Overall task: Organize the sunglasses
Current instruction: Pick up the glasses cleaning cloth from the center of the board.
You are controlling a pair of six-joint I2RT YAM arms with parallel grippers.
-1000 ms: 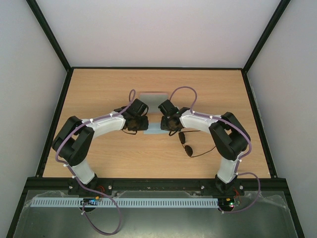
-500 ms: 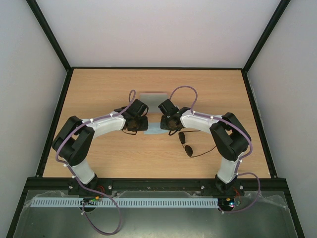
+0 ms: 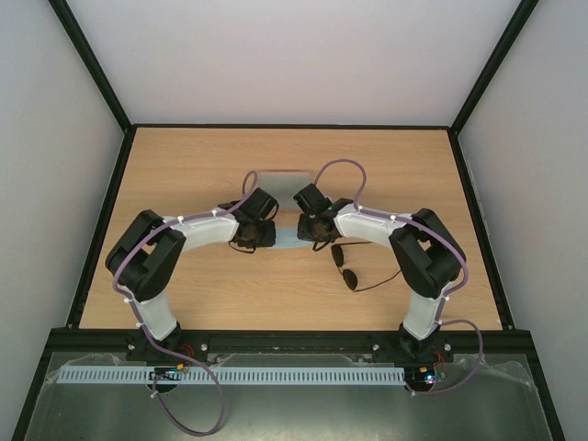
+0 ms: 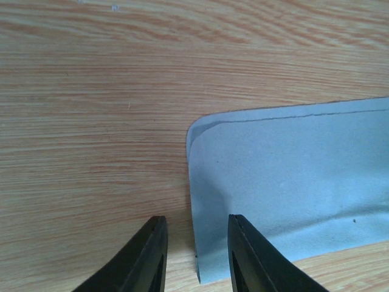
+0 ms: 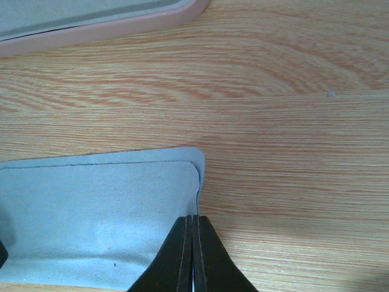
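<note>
- Two grippers meet mid-table at the light blue cloth (image 4: 292, 182). The left gripper (image 4: 194, 255) stands at its 9 o'clock edge, jaws narrowly apart astride that edge. The right gripper (image 5: 192, 243) stands at its 3 o'clock edge, jaws pressed together; whether cloth is nipped, I cannot tell.
- Bare table (image 3: 184, 184) runs wide toward 9 and 3 o'clock; the pink case (image 5: 121, 27) lies at the cloth's 12 o'clock.
- The sunglasses (image 3: 346, 266) lie at the right gripper's 4 o'clock, apart from the cloth: thin dark wire, two rounded dark lenses, temples spread.
</note>
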